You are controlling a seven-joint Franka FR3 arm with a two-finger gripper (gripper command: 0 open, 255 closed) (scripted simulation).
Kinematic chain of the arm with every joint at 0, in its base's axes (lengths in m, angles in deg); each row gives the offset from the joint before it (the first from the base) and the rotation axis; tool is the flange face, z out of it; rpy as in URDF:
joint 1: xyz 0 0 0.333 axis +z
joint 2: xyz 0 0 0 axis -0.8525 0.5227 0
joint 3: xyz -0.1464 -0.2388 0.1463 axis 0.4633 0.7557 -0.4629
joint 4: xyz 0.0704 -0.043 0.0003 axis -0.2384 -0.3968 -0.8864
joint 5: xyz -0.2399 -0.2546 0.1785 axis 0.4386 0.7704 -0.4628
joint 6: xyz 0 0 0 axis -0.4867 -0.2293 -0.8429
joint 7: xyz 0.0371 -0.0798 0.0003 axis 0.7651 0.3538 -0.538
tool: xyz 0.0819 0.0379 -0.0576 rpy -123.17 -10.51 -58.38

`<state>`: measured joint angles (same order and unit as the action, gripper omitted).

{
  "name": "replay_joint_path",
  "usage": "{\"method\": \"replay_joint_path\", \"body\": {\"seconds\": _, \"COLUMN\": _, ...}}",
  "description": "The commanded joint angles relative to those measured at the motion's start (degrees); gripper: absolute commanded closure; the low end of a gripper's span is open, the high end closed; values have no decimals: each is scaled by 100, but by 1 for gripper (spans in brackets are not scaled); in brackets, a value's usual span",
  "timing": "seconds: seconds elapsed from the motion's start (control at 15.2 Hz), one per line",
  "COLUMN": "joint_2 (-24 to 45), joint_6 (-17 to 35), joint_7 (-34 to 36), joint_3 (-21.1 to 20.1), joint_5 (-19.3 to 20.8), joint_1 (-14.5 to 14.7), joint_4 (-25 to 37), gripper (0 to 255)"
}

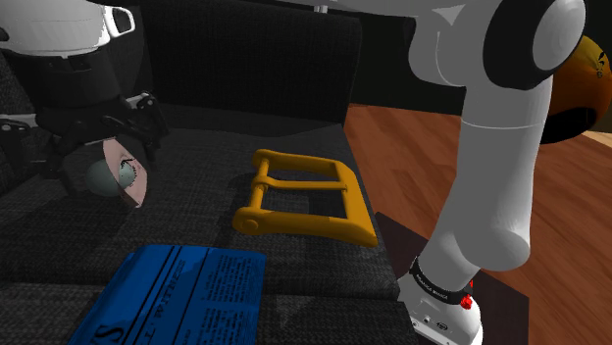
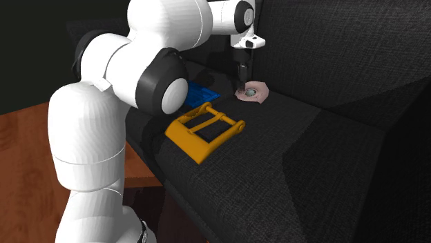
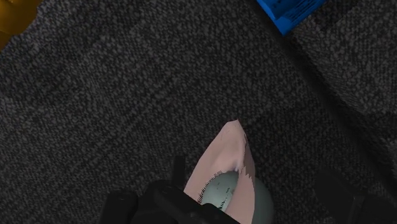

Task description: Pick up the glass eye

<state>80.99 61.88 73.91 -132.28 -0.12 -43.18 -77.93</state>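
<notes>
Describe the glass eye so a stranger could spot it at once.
Start at the dark fabric sofa and find the yellow frame on its seat. Past that, near the blue flat box, is the glass eye: the only rounded thing on the seat, a grey-green ball cupped in pale pink.

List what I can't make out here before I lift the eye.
Glass eye: wrist view, lower part cut by the bottom edge and overlapped by the dark hand.
Orange ball: shoulder view, mostly behind the white arm and cut by the right edge.
Blue printed item: shoulder view, near end cut by the bottom edge; print too small to read.
</notes>
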Motion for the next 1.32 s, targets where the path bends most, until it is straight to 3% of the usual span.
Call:
{"method": "replay_joint_path", "body": {"seconds": 0.0, "joint_2": -10, "joint_6": 159, "joint_7": 24, "joint_3": 2, "joint_5": -3, "joint_1": -24, "joint_4": -168, "gripper": 0}}
{"method": "replay_joint_path", "body": {"seconds": 0.13, "joint_2": -18, "joint_6": 207, "joint_7": 27, "joint_3": 3, "joint_5": -7, "joint_1": -35, "joint_4": -223, "gripper": 0}}
{"method": "replay_joint_path", "body": {"seconds": 0.2, "joint_2": -14, "joint_6": 212, "joint_7": 30, "joint_3": 3, "joint_5": -4, "joint_1": -33, "joint_4": -225, "gripper": 255}}
{"method": "replay_joint_path", "body": {"seconds": 0.79, "joint_2": -17, "joint_6": 207, "joint_7": 27, "joint_3": 3, "joint_5": -7, "joint_1": -35, "joint_4": -222, "gripper": 255}}
{"method": "replay_joint_path", "body": {"seconds": 1.25, "joint_2": 115, "joint_6": -398, "joint_7": -6, "joint_3": 0, "joint_5": 73, "joint_1": 136, "joint_4": 498, "gripper": 255}}
